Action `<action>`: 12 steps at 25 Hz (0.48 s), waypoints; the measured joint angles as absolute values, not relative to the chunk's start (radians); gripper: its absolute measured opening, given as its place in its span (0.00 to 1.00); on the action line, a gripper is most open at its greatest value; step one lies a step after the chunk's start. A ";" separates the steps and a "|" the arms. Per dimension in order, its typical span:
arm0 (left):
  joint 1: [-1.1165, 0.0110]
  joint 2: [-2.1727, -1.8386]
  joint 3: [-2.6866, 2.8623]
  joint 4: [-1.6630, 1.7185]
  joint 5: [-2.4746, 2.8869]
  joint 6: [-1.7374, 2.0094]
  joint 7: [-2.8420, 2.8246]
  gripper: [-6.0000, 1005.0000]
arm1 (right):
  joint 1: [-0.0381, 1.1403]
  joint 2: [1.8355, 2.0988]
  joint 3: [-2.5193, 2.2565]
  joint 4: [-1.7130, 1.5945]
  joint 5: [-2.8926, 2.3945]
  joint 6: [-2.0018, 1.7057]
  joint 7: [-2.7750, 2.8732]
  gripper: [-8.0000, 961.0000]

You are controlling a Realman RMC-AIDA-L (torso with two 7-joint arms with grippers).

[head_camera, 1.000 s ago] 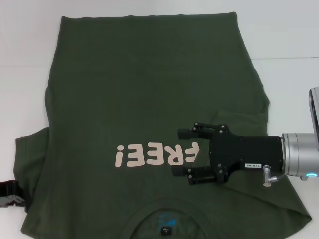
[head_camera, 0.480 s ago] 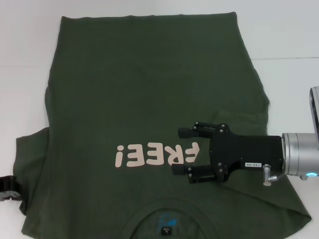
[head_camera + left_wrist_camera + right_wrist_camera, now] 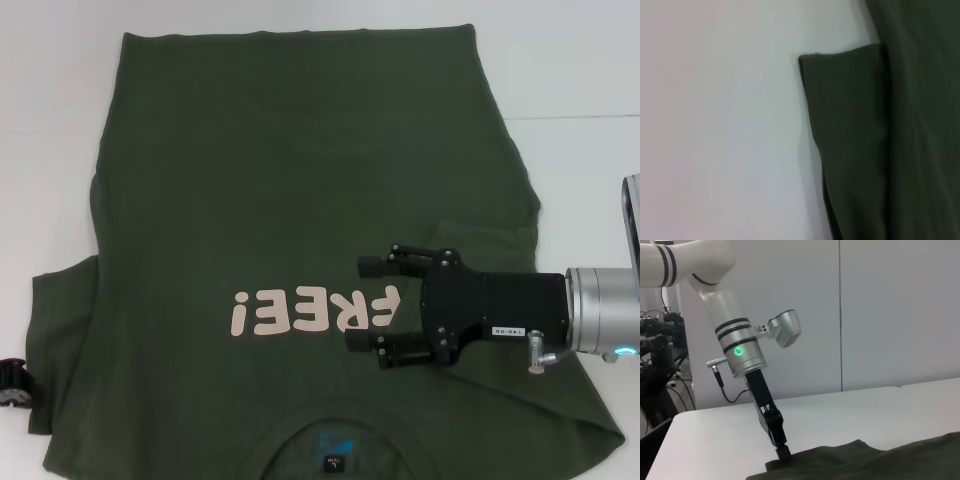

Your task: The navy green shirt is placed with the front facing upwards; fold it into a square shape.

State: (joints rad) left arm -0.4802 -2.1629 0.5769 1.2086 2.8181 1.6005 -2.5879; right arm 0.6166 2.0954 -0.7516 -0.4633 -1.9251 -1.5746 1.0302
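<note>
Navy green shirt (image 3: pixel 300 190) flat on tabletop (image 3: pixel 580 60), print up. Right gripper (image 3: pixel 368 305) beside "FREE!" print (image 3: pixel 315 310), fingers spread, empty, likely pinning cloth. Left gripper (image 3: pixel 782 452) at sleeve (image 3: pixel 850 140) far from print, seemingly pinching hem for fold.

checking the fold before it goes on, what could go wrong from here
1. The left gripper is down at the edge of the left sleeve; it may pinch only the hem, so the sleeve slips free mid-fold.
2. The right gripper sits open over the navy green shirt by the "FREE!" print; moving off, it could drag and wrinkle the cloth.
</note>
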 joint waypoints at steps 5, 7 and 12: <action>-0.480 -2.163 0.578 1.200 2.810 1.604 -2.576 0.07 | 0.617 2.095 -0.752 -0.463 -1.925 -1.576 1.029 0.93; -0.483 -2.163 0.578 1.195 2.805 1.608 -2.569 0.07 | 0.617 2.095 -0.752 -0.463 -1.925 -1.576 1.027 0.93; -0.486 -2.163 0.575 1.182 2.801 1.611 -2.566 0.08 | 0.617 2.095 -0.752 -0.462 -1.925 -1.576 1.025 0.93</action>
State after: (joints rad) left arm -0.4860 -2.1629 0.5748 1.1815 2.8010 1.6109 -2.5664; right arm 0.6166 2.0954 -0.7516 -0.4619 -1.9250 -1.5755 1.0252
